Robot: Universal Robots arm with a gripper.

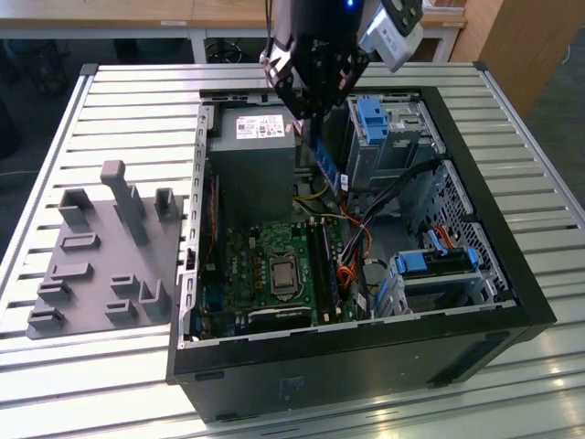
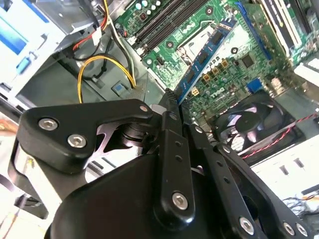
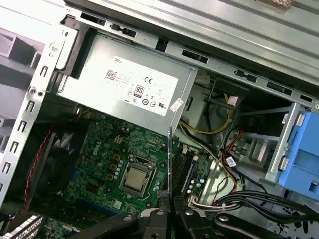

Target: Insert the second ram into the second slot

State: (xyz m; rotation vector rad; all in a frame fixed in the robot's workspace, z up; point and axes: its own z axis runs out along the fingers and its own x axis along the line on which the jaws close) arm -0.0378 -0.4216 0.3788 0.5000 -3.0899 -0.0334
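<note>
My gripper point(image 1: 307, 112) hangs over the open computer case point(image 1: 219, 361), above the edge of the power supply, shut on the second ram point(image 1: 325, 161). The stick points down toward the motherboard and stays clear above it. In the second wrist view the ram point(image 2: 207, 52) runs out from between the black fingers point(image 2: 169, 149), blue-edged with black chips. In the first wrist view the ram point(image 3: 170, 159) shows edge-on as a thin line, just beside the dark memory slots point(image 3: 183, 172). Those slots point(image 1: 324, 261) lie right of the processor socket point(image 1: 281, 273). Whether a slot is filled I cannot tell.
A grey power supply point(image 1: 256, 155) fills the case's far left corner. Blue drive brackets point(image 1: 375, 117) point(image 1: 431, 262) and black cables point(image 1: 384, 192) crowd the exterior view's right. A fan point(image 2: 249, 122) sits by the board. A grey fixture plate point(image 1: 101, 251) lies on the slatted table outside.
</note>
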